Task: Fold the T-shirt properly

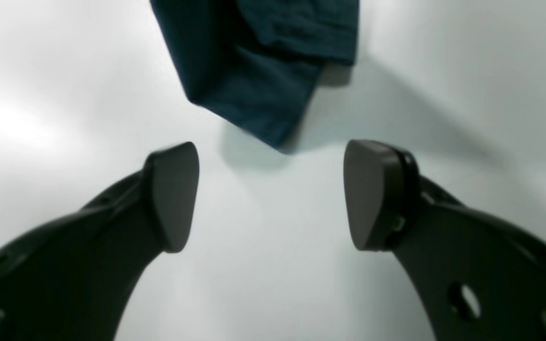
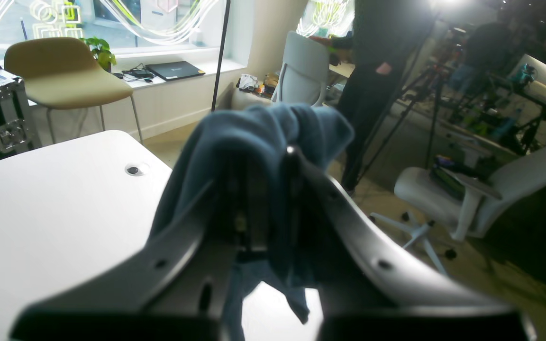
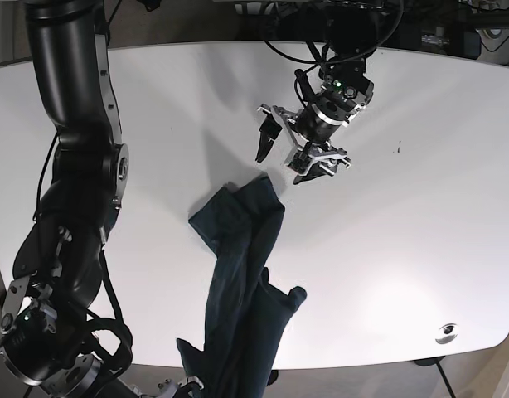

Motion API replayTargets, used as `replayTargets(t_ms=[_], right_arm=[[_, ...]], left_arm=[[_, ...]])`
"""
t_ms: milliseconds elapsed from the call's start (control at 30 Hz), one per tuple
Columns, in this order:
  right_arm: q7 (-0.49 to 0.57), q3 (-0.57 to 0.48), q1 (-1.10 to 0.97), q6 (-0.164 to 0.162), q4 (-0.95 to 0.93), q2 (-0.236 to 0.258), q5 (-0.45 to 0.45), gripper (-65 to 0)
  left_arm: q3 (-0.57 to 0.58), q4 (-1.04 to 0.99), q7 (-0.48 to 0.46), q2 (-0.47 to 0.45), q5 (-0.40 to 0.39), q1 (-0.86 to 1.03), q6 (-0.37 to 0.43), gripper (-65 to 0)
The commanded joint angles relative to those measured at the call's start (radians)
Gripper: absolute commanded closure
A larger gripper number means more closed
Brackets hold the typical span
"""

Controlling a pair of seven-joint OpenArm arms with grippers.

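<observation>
Base view: my left gripper [image 3: 281, 157] hangs agape just beyond the shirt [image 3: 238, 274], my right gripper [image 2: 259, 199] pinching its cloth.

A white table [image 3: 420, 249] fills most of the base view, with a round cable grommet [image 3: 444, 333] near its lower right corner. In the right wrist view, a tan stool [image 2: 62, 73] stands at upper left, a closed laptop [image 2: 174, 70] lies on the window ledge beside a small plant [image 2: 98, 49], a person in black [image 2: 372, 71] stands at upper centre, and a white office chair [image 2: 486, 189] sits at right.
</observation>
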Motion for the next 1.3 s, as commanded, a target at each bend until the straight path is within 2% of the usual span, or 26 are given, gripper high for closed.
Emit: replayTargets(t_ms=[33,100,133,300,567,700,900,933,1000,1033,1067,1133,1300], right_arm=[[0.043,0.004,0.040,-0.006,0.008,0.001,0.011,-2.1],[0.043,0.004,0.040,-0.006,0.008,0.001,0.011,-2.1],[0.043,0.004,0.040,-0.006,0.008,0.001,0.011,-2.1],[0.043,0.004,0.040,-0.006,0.008,0.003,0.010,-2.1],[0.043,0.004,0.045,-0.006,0.008,0.001,0.010,-2.1],[0.043,0.004,0.045,-0.006,0.008,0.001,0.010,-2.1],[0.043,0.004,0.046,-0.006,0.008,0.003,0.010,-2.1],[0.043,0.006,0.046,-0.006,0.008,0.003,0.010,-2.1],[0.043,0.006,0.046,-0.006,0.008,0.004,0.010,-2.1],[0.043,0.006,0.046,-0.006,0.008,0.004,0.010,-2.1],[0.043,0.006,0.046,-0.006,0.008,0.004,0.010,-2.1],[0.043,0.007,0.046,-0.006,0.008,0.004,0.010,-2.1],[0.043,0.009,0.042,-0.006,0.008,0.009,0.010,-2.1]], left_arm=[[-0.027,-0.002,-0.027,0.004,-0.080,-0.014,0.063,-44.3],[-0.027,-0.059,-0.027,0.003,-0.114,-0.029,0.131,-44.6],[-0.027,-0.085,-0.027,0.003,-0.126,-0.054,0.140,-44.6],[-0.024,-0.195,-0.027,0.003,-0.175,-0.121,0.140,-44.6],[-0.021,-0.396,-0.021,0.032,-0.167,-0.256,0.138,-44.0],[0.077,-0.494,-0.021,0.030,-0.172,-0.309,0.138,-44.0],[0.086,-0.539,-0.021,0.032,-0.172,-0.338,0.141,-43.2],[0.086,-0.554,-0.021,0.032,-0.170,-0.339,0.141,-39.4],[0.088,-0.620,-0.021,0.030,-0.167,-0.375,0.141,-17.5],[0.088,-0.660,-0.020,0.026,-0.167,-0.396,0.141,-8.6],[0.086,-0.697,-0.011,0.026,-0.172,-0.414,0.141,-2.4],[0.085,-0.743,0.009,0.024,-0.173,-0.431,0.138,-0.7],[0.073,-0.582,0.015,-0.005,-0.173,-0.391,0.138,-0.6]])
